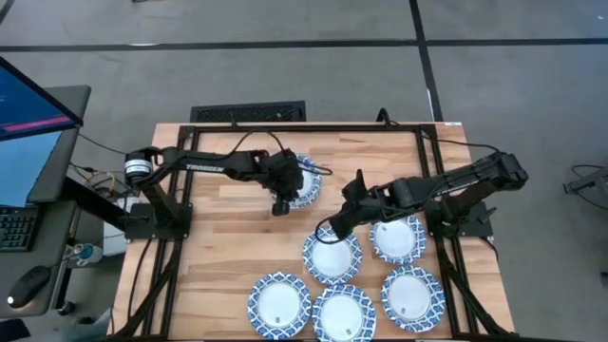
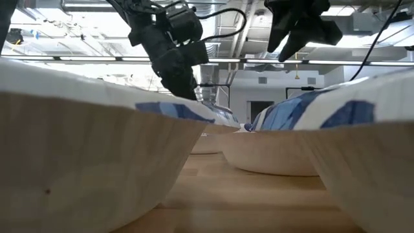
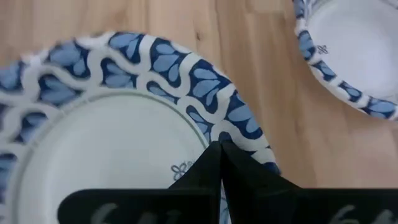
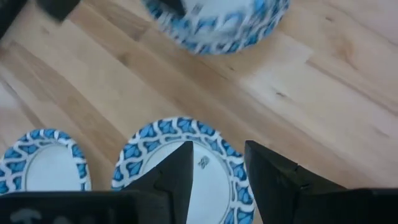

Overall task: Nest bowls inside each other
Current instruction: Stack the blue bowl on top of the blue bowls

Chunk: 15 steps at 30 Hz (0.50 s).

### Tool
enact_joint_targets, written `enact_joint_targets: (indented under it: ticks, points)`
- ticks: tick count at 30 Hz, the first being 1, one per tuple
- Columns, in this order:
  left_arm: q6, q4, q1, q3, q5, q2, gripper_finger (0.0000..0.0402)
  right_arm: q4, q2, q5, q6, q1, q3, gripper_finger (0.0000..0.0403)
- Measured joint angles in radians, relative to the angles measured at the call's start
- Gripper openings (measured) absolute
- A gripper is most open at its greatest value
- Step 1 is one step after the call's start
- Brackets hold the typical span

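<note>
The left gripper (image 1: 282, 195) is clamped on the rim of a lone bowl (image 1: 302, 180) that sits apart toward the table's (image 1: 223, 237) far edge, near its middle; the left wrist view shows the two dark fingers (image 3: 214, 165) pinched together over the patterned rim, with bare wood beyond it. The move ahead turns on one direction: the other five bowls lie toward the near edge and mostly to the right of this one, the closest being the middle bowl (image 1: 332, 255), so the held bowl would have to travel diagonally toward the near right to nest. The left arm reaches flat across from the left edge, wrist bent down onto the rim's near side. The right gripper (image 1: 328, 228) hangs over that middle bowl's far rim with its fingers (image 4: 177, 168) spread apart, gripping nothing, its arm stretched in from the right edge. The right one is the nearer to the cluster, and I judge it may crowd the target.
</note>
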Motion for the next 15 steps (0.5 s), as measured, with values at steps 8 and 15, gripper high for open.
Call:
enact_joint_targets:
  ticks: [8,15]
  points:
    - [-0.033,-0.020,-0.084,-0.001,-0.079,0.002,0.0000,0.001,0.000,-0.002,-0.062,-0.055,0.000,0.0164]
    - [-0.131,-0.036,-0.096,0.022,-0.117,-0.011,0.0000,-0.055,0.000,-0.043,-0.104,-0.063,0.000,0.0164]
